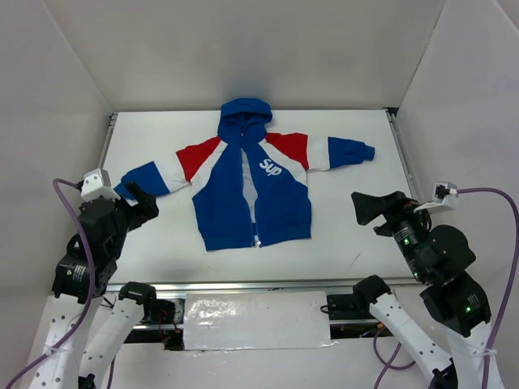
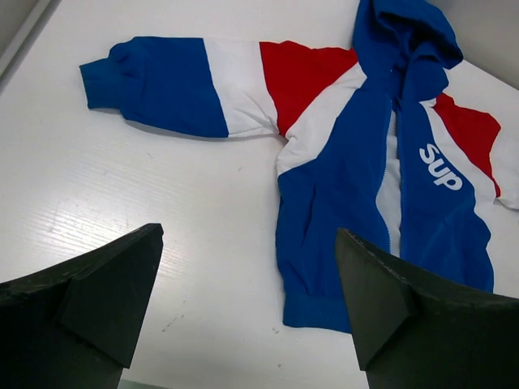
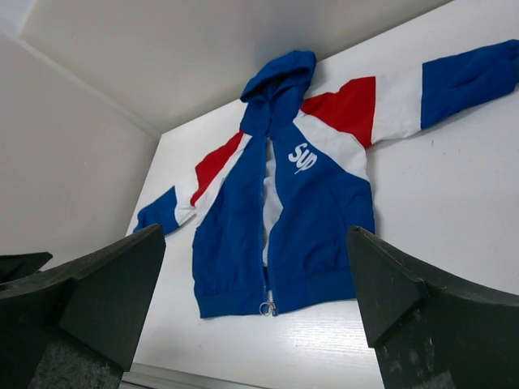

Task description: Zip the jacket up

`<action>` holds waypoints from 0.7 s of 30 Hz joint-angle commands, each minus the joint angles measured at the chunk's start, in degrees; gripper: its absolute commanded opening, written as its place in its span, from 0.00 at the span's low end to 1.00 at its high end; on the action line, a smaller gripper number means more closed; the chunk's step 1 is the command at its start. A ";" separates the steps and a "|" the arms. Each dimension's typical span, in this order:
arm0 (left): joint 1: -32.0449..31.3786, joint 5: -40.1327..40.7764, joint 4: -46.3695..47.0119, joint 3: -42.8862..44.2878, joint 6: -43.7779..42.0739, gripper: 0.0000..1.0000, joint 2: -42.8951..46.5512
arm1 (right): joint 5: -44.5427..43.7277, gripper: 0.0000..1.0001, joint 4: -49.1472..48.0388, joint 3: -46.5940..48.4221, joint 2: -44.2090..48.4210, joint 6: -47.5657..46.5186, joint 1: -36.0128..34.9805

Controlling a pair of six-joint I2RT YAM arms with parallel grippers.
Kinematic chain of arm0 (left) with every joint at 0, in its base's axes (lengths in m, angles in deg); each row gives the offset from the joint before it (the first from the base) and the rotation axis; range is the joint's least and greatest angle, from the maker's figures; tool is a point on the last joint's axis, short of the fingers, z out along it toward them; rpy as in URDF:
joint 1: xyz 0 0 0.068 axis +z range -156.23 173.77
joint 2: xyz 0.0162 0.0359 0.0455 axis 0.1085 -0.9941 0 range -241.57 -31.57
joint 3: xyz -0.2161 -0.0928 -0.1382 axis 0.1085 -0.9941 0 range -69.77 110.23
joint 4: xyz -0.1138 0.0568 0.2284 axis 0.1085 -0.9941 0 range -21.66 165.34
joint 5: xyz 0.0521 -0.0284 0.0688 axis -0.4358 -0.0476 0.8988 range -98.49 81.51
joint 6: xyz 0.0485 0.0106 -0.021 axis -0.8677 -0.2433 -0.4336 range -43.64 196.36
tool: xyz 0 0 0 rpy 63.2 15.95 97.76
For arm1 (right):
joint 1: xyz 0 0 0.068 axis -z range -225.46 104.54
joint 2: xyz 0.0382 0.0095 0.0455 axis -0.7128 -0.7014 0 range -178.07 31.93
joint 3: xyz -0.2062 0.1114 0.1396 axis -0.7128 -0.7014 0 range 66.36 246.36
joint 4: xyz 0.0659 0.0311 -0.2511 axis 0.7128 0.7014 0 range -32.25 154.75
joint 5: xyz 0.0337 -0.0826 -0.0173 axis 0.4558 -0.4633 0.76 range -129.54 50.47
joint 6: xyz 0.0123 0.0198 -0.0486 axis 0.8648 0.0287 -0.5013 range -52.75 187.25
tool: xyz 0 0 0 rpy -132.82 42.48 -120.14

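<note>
The jacket (image 1: 251, 186) lies flat on the white table, hood away from me, sleeves spread, blue body with red shoulders and white "Sup" lettering. Its front zipper is open down to the hem, where the silver pull (image 1: 257, 241) sits; the pull also shows in the right wrist view (image 3: 268, 307). The jacket shows in the left wrist view (image 2: 340, 186) and the right wrist view (image 3: 316, 219). My left gripper (image 1: 138, 203) is open and empty, near the left sleeve cuff. My right gripper (image 1: 369, 209) is open and empty, right of the jacket's hem.
The white table (image 1: 162, 243) has metal rails along its left (image 1: 108, 138) and right (image 1: 403, 154) sides and white walls around it. A silver taped panel (image 1: 255, 320) lies at the near edge between the arm bases.
</note>
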 commanded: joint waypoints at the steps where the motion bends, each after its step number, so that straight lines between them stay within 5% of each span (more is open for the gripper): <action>1: 1.18 -1.49 2.87 -0.05 -1.22 0.99 -0.50 | 0.96 1.00 -0.35 0.88 -0.56 -1.45 0.08; 12: 0.49 -13.26 2.70 -0.22 2.46 0.95 -8.48 | 12.79 1.00 -3.52 -3.16 -4.15 -2.94 0.16; 21: -6.55 -6.32 2.00 -1.63 4.67 0.97 -8.85 | 27.59 1.00 -10.80 -7.29 -16.38 0.21 -0.89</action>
